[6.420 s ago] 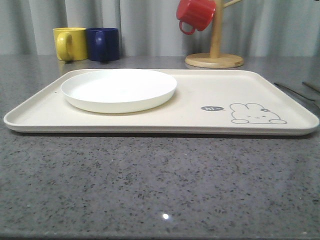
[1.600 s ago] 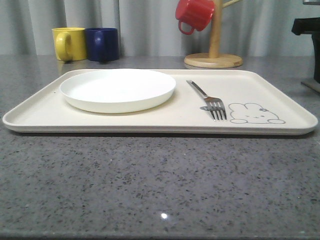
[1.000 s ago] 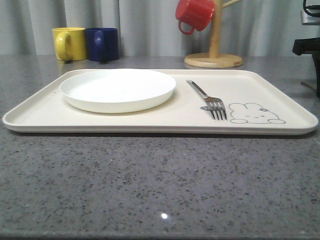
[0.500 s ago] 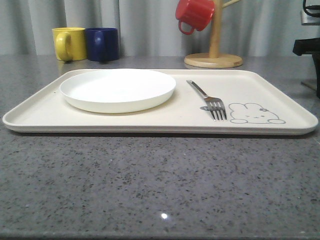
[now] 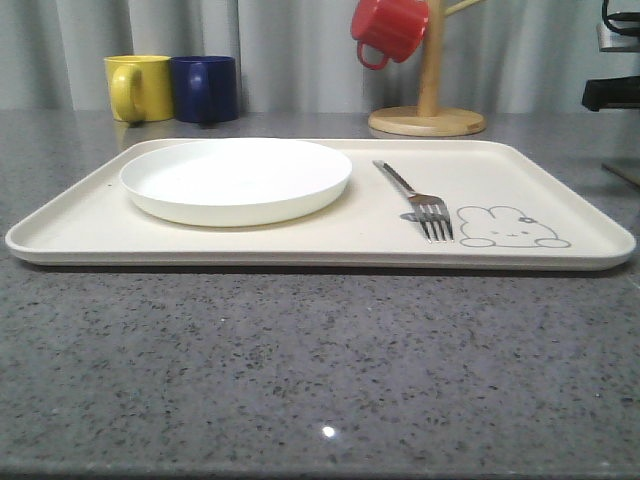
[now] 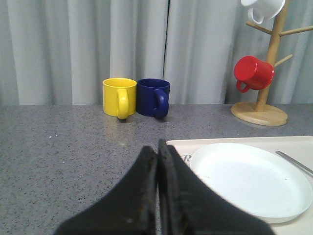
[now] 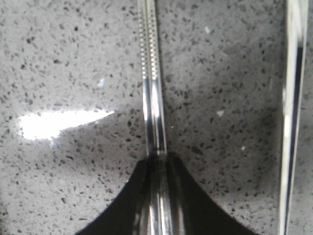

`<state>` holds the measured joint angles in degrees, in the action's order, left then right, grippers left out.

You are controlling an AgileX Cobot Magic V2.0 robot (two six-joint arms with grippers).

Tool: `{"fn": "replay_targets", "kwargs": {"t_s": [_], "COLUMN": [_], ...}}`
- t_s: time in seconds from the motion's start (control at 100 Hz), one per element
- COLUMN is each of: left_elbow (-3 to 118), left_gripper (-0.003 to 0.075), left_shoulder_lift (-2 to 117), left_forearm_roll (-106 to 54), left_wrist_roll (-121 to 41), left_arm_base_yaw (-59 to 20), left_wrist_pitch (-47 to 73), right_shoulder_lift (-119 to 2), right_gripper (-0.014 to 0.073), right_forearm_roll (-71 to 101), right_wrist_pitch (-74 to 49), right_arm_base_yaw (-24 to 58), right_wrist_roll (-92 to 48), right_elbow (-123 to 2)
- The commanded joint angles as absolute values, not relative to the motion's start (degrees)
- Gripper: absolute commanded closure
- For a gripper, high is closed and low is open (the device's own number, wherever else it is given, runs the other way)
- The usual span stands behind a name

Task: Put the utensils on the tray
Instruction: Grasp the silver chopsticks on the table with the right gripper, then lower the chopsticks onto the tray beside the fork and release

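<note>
Front view: tray (image 5: 250, 245) sat flat on the grey speckled counter (image 5: 320, 370). White plate (image 5: 236, 178) sat on its left half. Fork (image 5: 415, 198) lay on the tray to the right of the plate, tines toward the camera and just beside the rabbit drawing (image 5: 512, 228), handle angled back toward the plate.

Right end effector (image 7: 157, 157): fingers closed on one chopstick (image 7: 152, 93), pinched between the tips. Chopstick ran straight out from the fingers, close over the counter; couldn't tell whether the stick touched it. Ridged grip section was visible on the far part. Another thin metal piece (image 7: 292, 117) lay parallel, well off to the side on the counter; couldn't tell which utensil it was. In the front view, part of the right arm (image 5: 612, 92) was at the right edge, beyond the tray.

Left end effector (image 6: 157, 152): fingers pressed together, nothing between them, over bare counter near the tray's corner.

Behind the tray: yellow mug (image 5: 139, 87) and blue mug (image 5: 206, 88) touching side by side, red mug (image 5: 391, 27) hung on the wooden mug tree (image 5: 430, 95).
</note>
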<state>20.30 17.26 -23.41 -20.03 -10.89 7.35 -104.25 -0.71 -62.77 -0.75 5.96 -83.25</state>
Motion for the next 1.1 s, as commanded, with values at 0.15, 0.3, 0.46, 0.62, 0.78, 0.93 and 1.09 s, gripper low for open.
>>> {"fn": "replay_targets", "kwargs": {"t_s": [0.15, 0.3, 0.46, 0.62, 0.78, 0.93, 1.09], "left_elbow": [22.0, 22.0, 22.0, 22.0, 22.0, 22.0, 22.0], "left_gripper": [0.0738, 0.0738, 0.0738, 0.0738, 0.0738, 0.0738, 0.0738], "left_shoulder_lift": [17.6, 17.6, 17.6, 17.6, 17.6, 17.6, 17.6], "left_forearm_roll": [-23.8, -23.8, -23.8, -23.8, -23.8, -23.8, -23.8], "left_wrist_roll": [-19.5, -19.5, -19.5, -19.5, -19.5, -19.5, -19.5], "left_arm_base_yaw": [-11.4, -11.4, -11.4, -11.4, -11.4, -11.4, -11.4], "left_wrist_pitch": [2.9, 2.9, 2.9, 2.9, 2.9, 2.9, 2.9], "right_shoulder_lift": [-101.6, -97.3, -92.7, -90.6, -90.6, -91.5, -94.5], "right_gripper": [0.0621, 0.0621, 0.0621, 0.0621, 0.0621, 0.0621, 0.0621], "right_forearm_roll": [-0.8, 1.8, 3.8, 3.8, 3.8, 3.8, 3.8], "right_wrist_pitch": [-63.3, -63.3, -63.3, -63.2, -59.9, -55.2, -52.4], "right_arm_base_yaw": [-1.1, -1.0, 0.4, 4.1, 9.9, 15.2, 18.8], "right_wrist_roll": [5.5, 6.1, 7.4, 10.6, 14.8, 18.6, 20.9], "right_elbow": [-83.9, -83.9, -83.9, -83.9, -83.9, -83.9, -83.9]}}
